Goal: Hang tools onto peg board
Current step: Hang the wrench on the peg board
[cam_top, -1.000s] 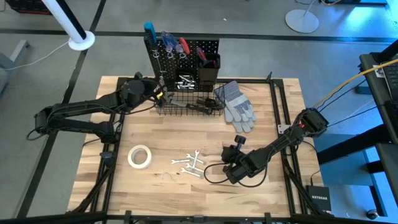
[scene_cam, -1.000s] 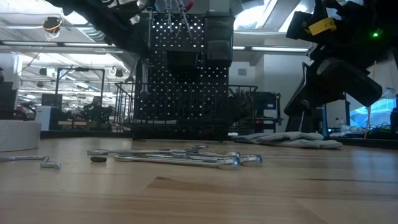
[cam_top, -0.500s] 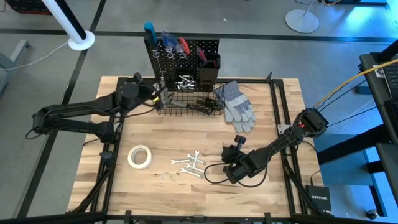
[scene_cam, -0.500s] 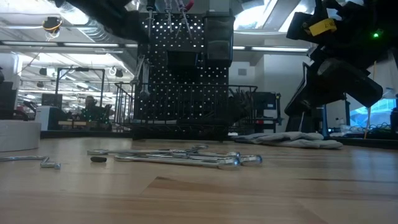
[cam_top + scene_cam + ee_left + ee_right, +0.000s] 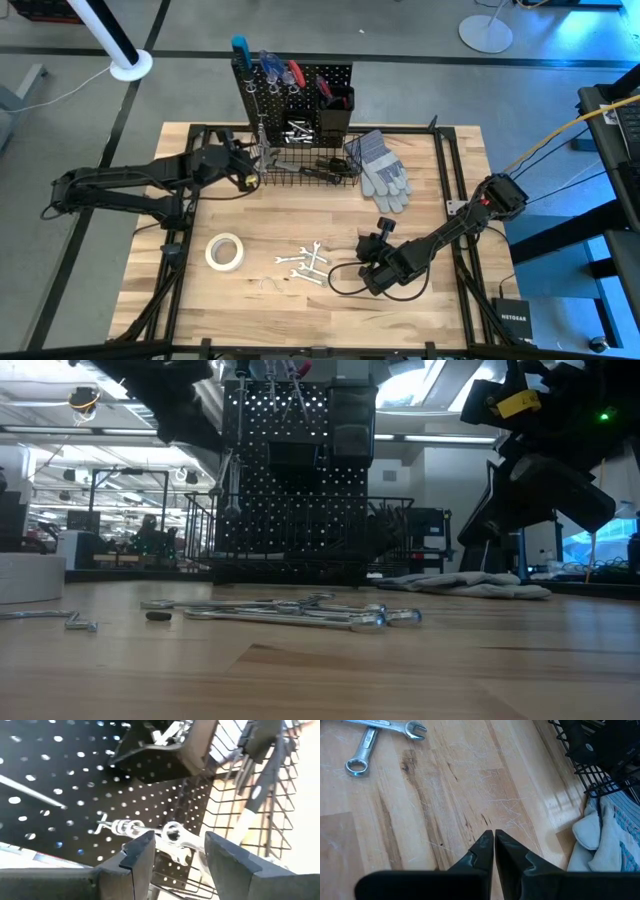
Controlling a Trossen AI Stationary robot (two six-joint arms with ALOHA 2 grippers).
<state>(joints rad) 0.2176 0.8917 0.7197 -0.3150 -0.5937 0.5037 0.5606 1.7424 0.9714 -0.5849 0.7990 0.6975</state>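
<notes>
Left wrist view, left gripper (image 5: 172, 852) open before wrench (image 5: 175, 837) on peg board (image 5: 60, 785), right gripper (image 5: 493, 840) closed

Back edge: the peg board (image 5: 292, 95) stands upright, with a wire basket (image 5: 308, 168) at its foot; no passage there.
Left of basket: the left gripper (image 5: 252, 165) and its arm fill the gap just beside the basket's left end.
Hook: a wrench (image 5: 172, 836) hangs on it, right in front of the left gripper's spread fingers.
Right of basket: gloves (image 5: 381, 170) lie against it.
Front centre: loose wrenches (image 5: 307, 264) lie scattered, with the tape roll (image 5: 225, 251) to their left.
Front right: the right gripper (image 5: 493, 851) rests low over bare wood.
Middle: bare wood between basket and wrenches, seemingly open.
</notes>
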